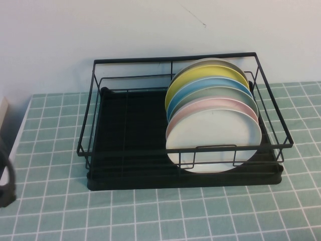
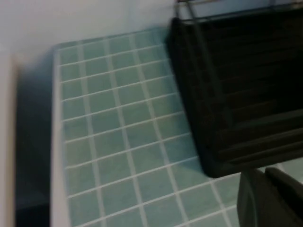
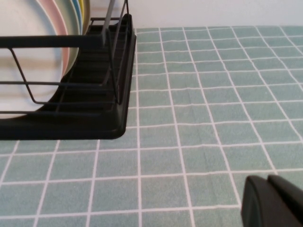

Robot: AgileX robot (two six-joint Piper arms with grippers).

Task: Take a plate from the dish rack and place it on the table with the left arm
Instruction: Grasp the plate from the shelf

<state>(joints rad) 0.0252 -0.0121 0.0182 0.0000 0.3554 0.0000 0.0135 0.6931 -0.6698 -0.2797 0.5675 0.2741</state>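
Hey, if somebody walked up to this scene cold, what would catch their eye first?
Probably the fan of coloured plates standing on edge in the right half of the black dish rack, with the white plate at the front and pink, grey-green, blue and yellow ones behind it. The rack sits mid-table on pale green tiles. The left gripper is shut, high by the rack's left side; the right gripper, also shut, is off the rack's right side.

Soft even light, blurred left wrist view.
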